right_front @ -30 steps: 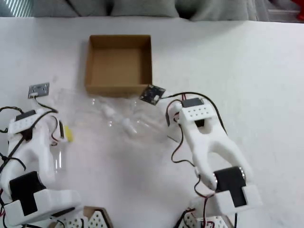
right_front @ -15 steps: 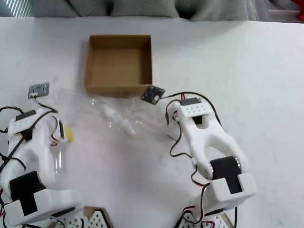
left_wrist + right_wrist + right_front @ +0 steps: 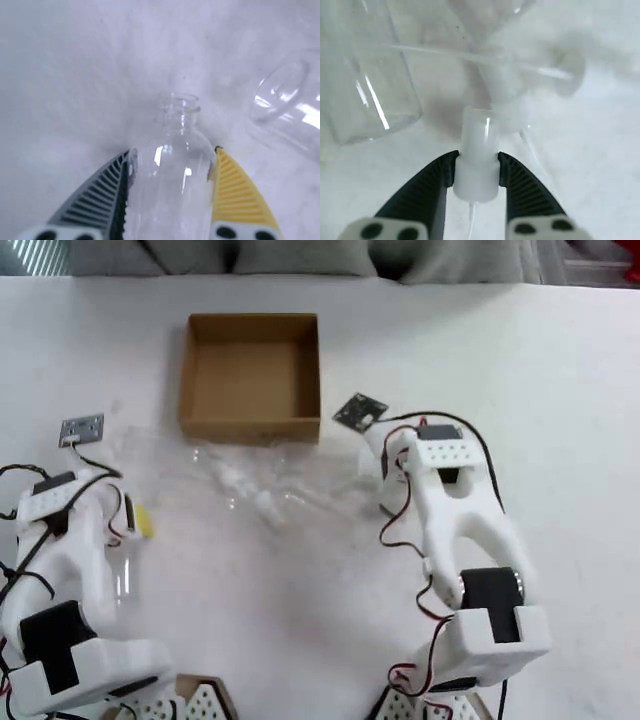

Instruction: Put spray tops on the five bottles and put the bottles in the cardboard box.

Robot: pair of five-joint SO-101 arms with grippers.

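The right jaws have swung right, clamped on a white plastic spray top [image 3: 479, 169]. The left jaws grip a clear plastic bottle [image 3: 167, 180].

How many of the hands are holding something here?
2. The left hand is shut on a clear bottle; the right hand is shut on a white spray top.
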